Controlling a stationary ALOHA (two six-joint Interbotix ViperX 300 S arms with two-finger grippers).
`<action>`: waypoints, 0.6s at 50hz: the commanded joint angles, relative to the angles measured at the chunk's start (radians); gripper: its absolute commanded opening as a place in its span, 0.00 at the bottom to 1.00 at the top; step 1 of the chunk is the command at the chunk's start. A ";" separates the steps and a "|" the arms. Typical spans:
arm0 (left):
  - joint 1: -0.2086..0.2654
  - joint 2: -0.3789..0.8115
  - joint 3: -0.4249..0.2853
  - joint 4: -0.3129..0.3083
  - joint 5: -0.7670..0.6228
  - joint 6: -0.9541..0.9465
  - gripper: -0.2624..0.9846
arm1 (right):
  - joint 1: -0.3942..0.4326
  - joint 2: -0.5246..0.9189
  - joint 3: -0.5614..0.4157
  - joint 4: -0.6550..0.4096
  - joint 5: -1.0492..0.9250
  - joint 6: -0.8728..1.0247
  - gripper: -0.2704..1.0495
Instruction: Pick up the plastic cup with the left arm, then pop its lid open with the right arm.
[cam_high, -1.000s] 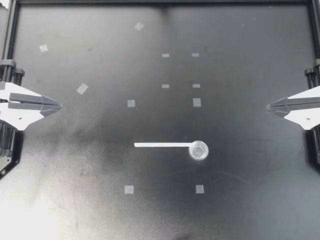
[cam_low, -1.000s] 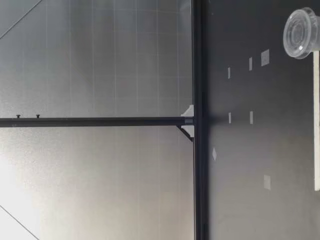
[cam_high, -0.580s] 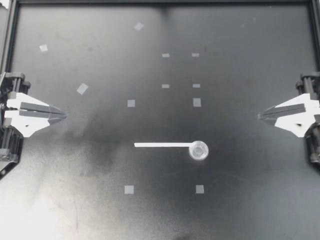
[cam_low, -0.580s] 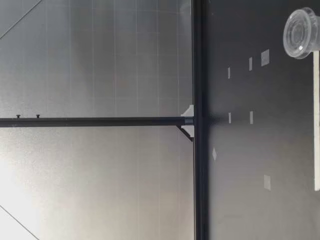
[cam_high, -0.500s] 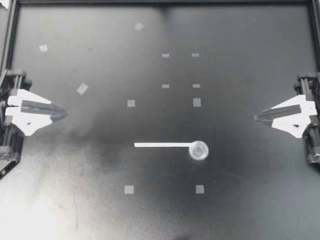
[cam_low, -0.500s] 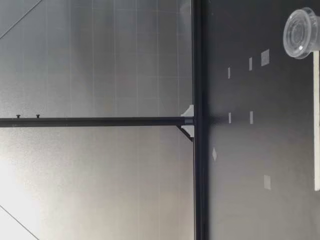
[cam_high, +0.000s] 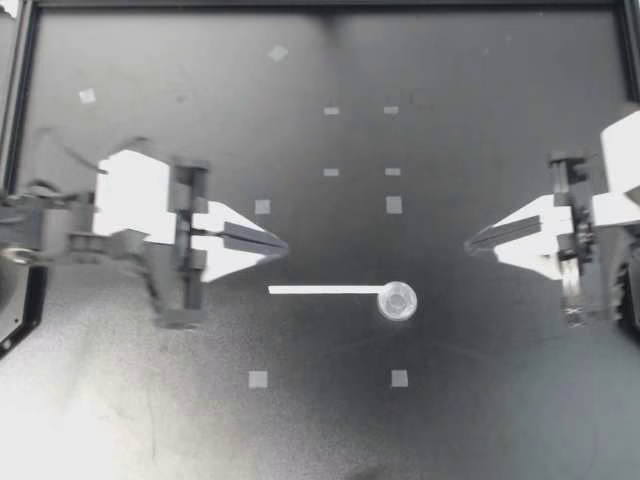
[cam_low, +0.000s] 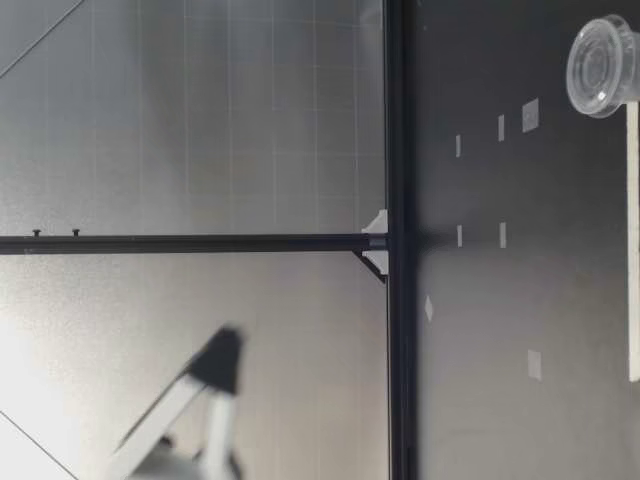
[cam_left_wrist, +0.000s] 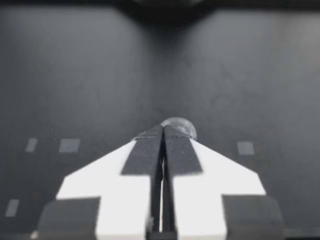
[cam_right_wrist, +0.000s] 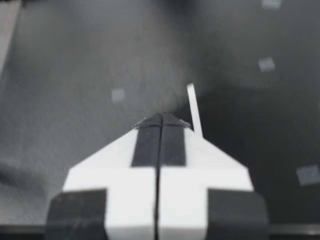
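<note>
Top: left end effector (cam_high: 283, 245) and right end effector (cam_high: 468, 243) were pinched closed, empty, with the cup (cam_high: 397, 300) between them on the tabletop (cam_high: 500, 400) at the strip's (cam_high: 325, 290) end.
Low: cup (cam_low: 602, 66) and strip (cam_low: 633, 230) lay near the camera; an end effector (cam_low: 228, 345) hung high.
Left wrist: end effector (cam_left_wrist: 163, 131) closed, cup (cam_left_wrist: 182, 125) ahead.
Right wrist: end effector (cam_right_wrist: 161, 119) closed, strip (cam_right_wrist: 193, 112) ahead.

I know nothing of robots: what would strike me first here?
The left pincer and the right pincer, both shut, point at each other across the dark table. Between them on the table lie a white strip and, at its end nearer the right pincer, a small clear cup.
</note>
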 joint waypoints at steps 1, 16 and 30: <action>-0.003 0.063 -0.055 0.000 -0.002 0.002 0.23 | 0.012 0.037 -0.009 0.003 -0.017 0.005 0.18; -0.003 0.236 -0.150 0.000 0.002 0.002 0.46 | 0.046 0.242 0.003 0.005 -0.127 0.035 0.18; -0.011 0.348 -0.207 0.000 0.000 0.002 0.72 | 0.052 0.434 0.017 0.002 -0.253 0.164 0.18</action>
